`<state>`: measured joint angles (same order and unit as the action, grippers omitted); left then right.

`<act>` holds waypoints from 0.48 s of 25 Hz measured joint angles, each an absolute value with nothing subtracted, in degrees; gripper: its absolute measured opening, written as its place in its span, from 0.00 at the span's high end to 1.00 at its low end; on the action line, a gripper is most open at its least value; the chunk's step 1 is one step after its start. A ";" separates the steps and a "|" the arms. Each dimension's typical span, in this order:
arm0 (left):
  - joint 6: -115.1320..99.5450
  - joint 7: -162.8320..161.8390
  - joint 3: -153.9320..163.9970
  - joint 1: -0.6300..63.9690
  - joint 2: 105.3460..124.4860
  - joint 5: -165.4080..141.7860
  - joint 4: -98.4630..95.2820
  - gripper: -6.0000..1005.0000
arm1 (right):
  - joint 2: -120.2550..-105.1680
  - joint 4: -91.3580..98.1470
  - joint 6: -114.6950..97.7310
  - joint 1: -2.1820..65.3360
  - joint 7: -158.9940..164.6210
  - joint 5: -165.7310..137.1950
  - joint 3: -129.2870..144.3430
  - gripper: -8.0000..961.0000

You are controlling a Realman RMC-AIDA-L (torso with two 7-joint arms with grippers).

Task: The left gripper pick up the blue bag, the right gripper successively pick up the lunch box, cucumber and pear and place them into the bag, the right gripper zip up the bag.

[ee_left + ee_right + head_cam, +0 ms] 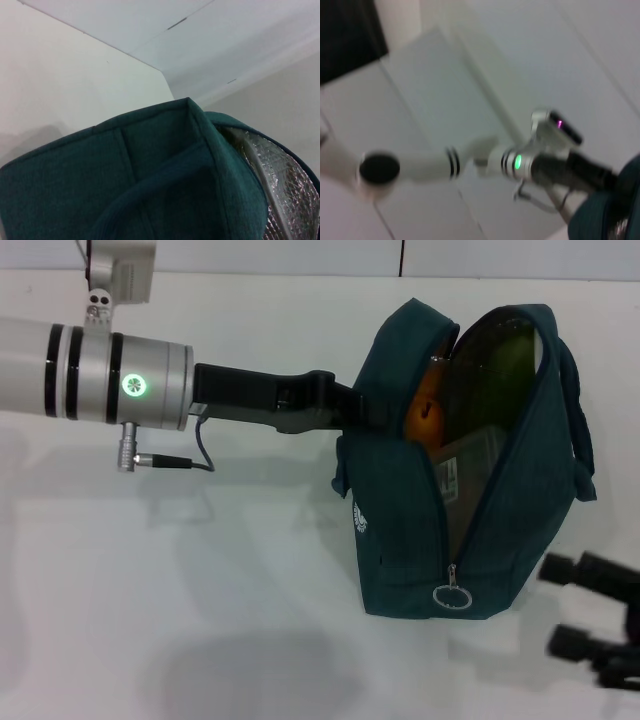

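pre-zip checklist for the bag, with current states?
1. Left end effector at the blue bag, holding its side: ok; fingers nearly closed.
2. Pear inside the bag: ok.
3. Cucumber inside: ok, green shape against the lining.
4. Lunch box inside: ok, clear container low in the opening.
5. Zipper pull reachable: ok, ring hangs at the near end of the open zipper.
6. Right end effector positioned: not ok, open and off to the bag's right, not yet at the pull.
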<state>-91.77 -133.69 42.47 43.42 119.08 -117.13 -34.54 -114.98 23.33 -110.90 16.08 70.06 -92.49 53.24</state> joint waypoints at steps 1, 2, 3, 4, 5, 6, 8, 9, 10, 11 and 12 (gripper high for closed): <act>-91.77 -133.58 42.47 43.41 119.15 -117.02 -34.54 0.96 | -115.04 22.26 -109.88 16.36 68.56 -92.96 53.56 0.11; -91.77 -133.51 42.49 43.38 119.19 -116.91 -34.53 0.96 | -115.08 20.74 -108.20 16.79 67.06 -93.15 53.97 0.11; -91.77 -133.44 42.56 43.31 119.25 -116.71 -34.50 0.96 | -115.11 19.32 -106.46 17.25 65.75 -93.19 54.33 0.11; -91.77 -133.38 42.64 43.24 119.28 -116.57 -34.48 0.96 | -115.17 18.14 -104.53 17.74 64.71 -93.22 54.56 0.11; -91.77 -133.31 42.72 43.18 119.30 -116.49 -34.46 0.96 | -115.20 17.26 -103.01 18.12 63.92 -93.22 54.88 0.11; -91.77 -133.27 42.75 43.15 119.33 -116.49 -34.39 0.96 | -115.28 16.33 -101.32 18.58 62.88 -93.18 55.62 0.11; -91.77 -133.14 42.78 43.15 119.37 -116.42 -34.14 0.96 | -115.44 15.39 -99.30 19.14 60.89 -93.01 57.17 0.11; -91.77 -133.14 42.78 43.15 119.37 -116.42 -34.14 0.96 | -115.55 14.94 -98.41 19.31 59.86 -93.00 57.83 0.11; -91.77 -132.88 42.79 43.11 119.38 -116.08 -33.88 0.96 | -115.61 14.53 -97.75 19.54 59.22 -92.99 58.20 0.11; -91.78 -132.74 42.80 43.08 119.38 -115.91 -33.85 0.96 | -115.78 13.44 -95.96 20.26 57.71 -92.98 59.55 0.11; -91.78 -132.74 42.80 43.08 119.38 -115.91 -33.85 0.96 | -115.78 13.44 -95.96 20.26 57.71 -92.98 59.55 0.11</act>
